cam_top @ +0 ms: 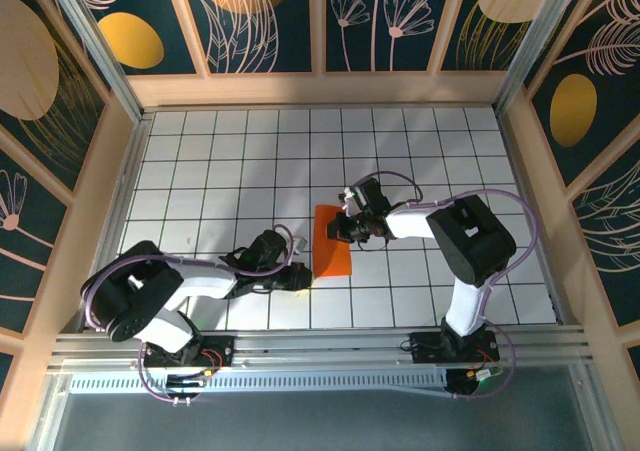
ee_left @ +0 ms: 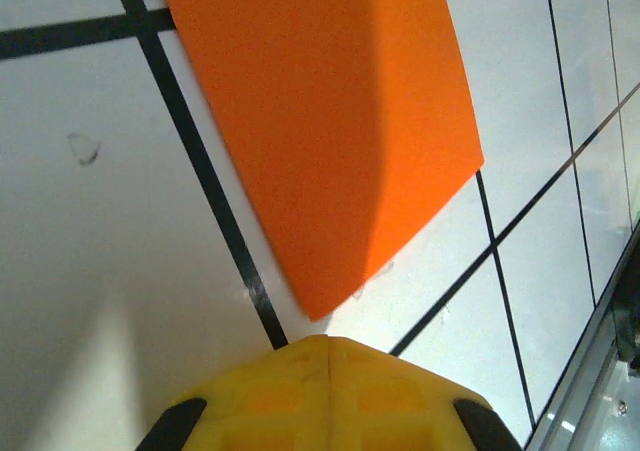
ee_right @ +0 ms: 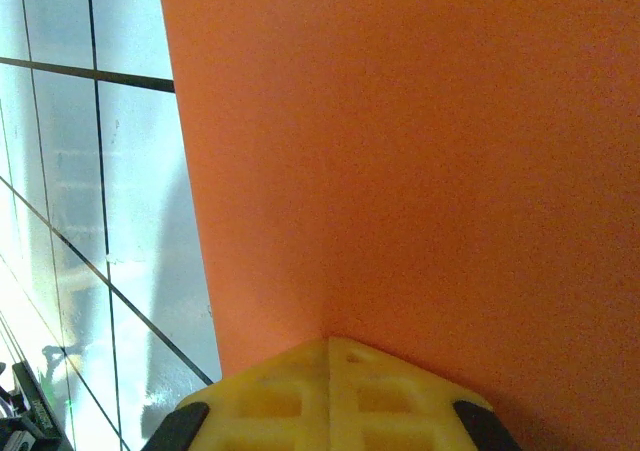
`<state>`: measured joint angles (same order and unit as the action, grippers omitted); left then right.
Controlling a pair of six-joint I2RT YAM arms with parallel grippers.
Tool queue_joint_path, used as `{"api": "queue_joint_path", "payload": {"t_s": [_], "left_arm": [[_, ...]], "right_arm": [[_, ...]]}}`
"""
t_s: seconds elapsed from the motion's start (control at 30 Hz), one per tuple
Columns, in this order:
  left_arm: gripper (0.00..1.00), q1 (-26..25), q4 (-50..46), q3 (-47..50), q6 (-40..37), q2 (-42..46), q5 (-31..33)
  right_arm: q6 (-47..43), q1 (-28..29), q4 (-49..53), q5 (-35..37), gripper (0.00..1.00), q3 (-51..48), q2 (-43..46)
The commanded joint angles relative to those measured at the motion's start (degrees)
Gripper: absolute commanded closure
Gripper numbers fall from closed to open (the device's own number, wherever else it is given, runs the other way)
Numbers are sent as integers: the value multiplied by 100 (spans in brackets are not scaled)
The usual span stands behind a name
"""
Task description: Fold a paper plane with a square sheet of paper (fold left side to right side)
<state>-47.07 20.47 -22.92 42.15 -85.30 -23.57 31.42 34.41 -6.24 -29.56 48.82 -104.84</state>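
On the white tiled table (cam_top: 200, 161), the orange paper (cam_top: 331, 254) is laid near the middle. The right gripper (ee_right: 328, 343) is seen pressed together over the paper's far end. The left gripper (ee_left: 325, 346) is seen pressed together just beside its near corner.

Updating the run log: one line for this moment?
paper folded | left gripper jaws shut, beside its corner | right gripper jaws shut, over paper
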Motion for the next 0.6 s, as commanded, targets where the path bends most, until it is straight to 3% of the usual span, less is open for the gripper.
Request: {"api": "queue_joint_path", "payload": {"t_s": [0.0,0.17,0.57], "left_arm": [[97,2,-596,-280,83,394,46],[97,363,-658,-753,81,491,-75],[100,459,-571,-1527,-283,-1044,-121]], "right_arm": [[-145,46,586,382,100,-108,-58],[-154,52,606,381,100,-76,-60],[-147,103,580,372,100,-61,-73]]}}
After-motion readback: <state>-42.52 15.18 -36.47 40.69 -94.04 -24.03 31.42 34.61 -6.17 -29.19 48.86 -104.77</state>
